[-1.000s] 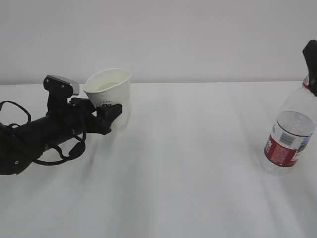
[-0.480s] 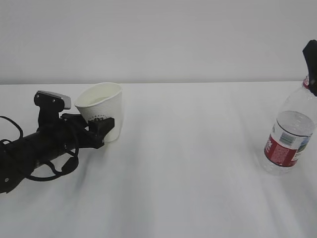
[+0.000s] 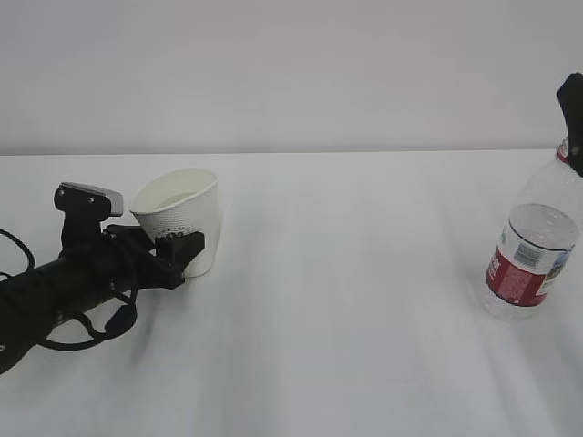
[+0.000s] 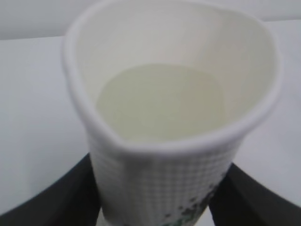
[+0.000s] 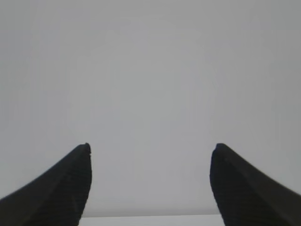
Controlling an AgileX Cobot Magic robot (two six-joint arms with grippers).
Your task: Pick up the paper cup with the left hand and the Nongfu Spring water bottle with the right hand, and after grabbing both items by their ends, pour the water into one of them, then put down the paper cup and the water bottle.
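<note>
My left gripper (image 3: 178, 248) is shut on the paper cup (image 3: 182, 218), low on its wall, at the left of the table. The cup leans a little to the left, its base close to the tabletop. In the left wrist view the cup (image 4: 169, 94) fills the frame between the black fingers (image 4: 56, 197). Its rim is squeezed out of round, and water (image 4: 160, 101) lies in its bottom. The Nongfu Spring water bottle (image 3: 533, 241) stands upright at the far right, capped. My right gripper (image 3: 571, 100) shows only partly above it. Its wrist view shows the gripper (image 5: 150, 155) open on nothing.
The white table (image 3: 364, 319) stretches bare between cup and bottle. A plain pale wall (image 3: 319, 73) stands behind. The left arm's black cables (image 3: 82, 323) loop along the arm near the left edge of the view.
The left arm has carried the cup down and to the left, closer to the tabletop. The bottle and the right gripper have not moved.
</note>
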